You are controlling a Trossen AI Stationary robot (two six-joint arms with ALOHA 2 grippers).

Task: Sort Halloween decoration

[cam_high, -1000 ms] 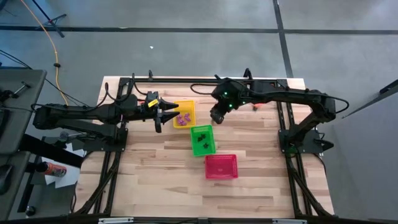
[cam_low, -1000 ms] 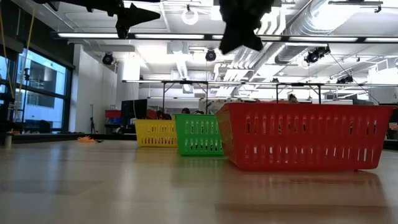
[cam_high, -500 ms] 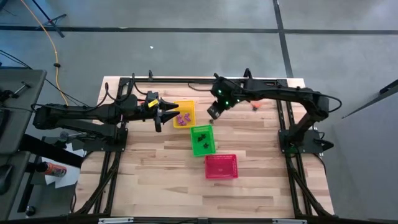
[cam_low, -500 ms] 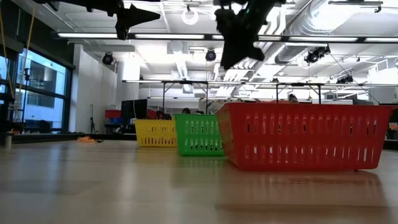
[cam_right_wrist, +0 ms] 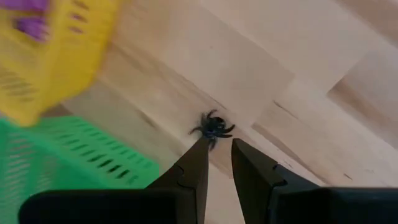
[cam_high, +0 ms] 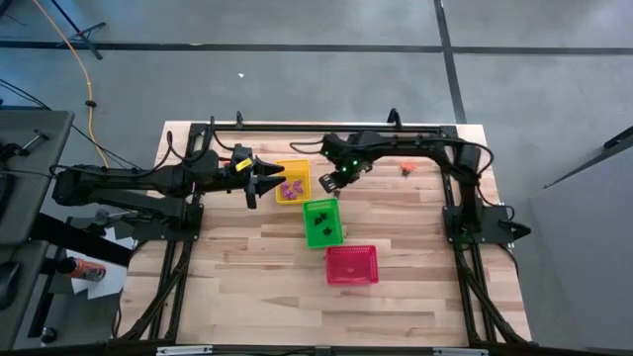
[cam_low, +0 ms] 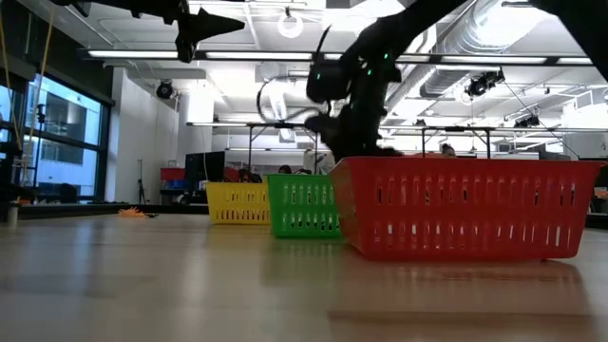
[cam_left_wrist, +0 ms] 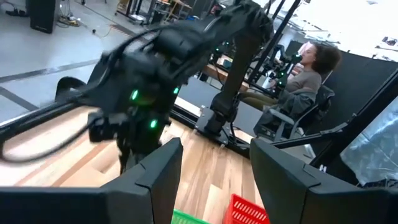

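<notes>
Just ahead of right hand (cam_right_wrist: 216, 160) fingertips: black spider trinket (cam_right_wrist: 212, 127) on bare tabletop (cam_right_wrist: 261, 56), beside green basket (cam_right_wrist: 68, 158). Fingers narrowly spread, holding nothing. Left hand (cam_high: 269, 179) farther, spread, hovering by yellow basket (cam_high: 300, 170).

Grey floor (cam_high: 297, 79) around the wooden table (cam_high: 247, 287); bright ceiling lights (cam_low: 290, 24), window (cam_low: 57, 142), seated person (cam_left_wrist: 308, 78).
</notes>
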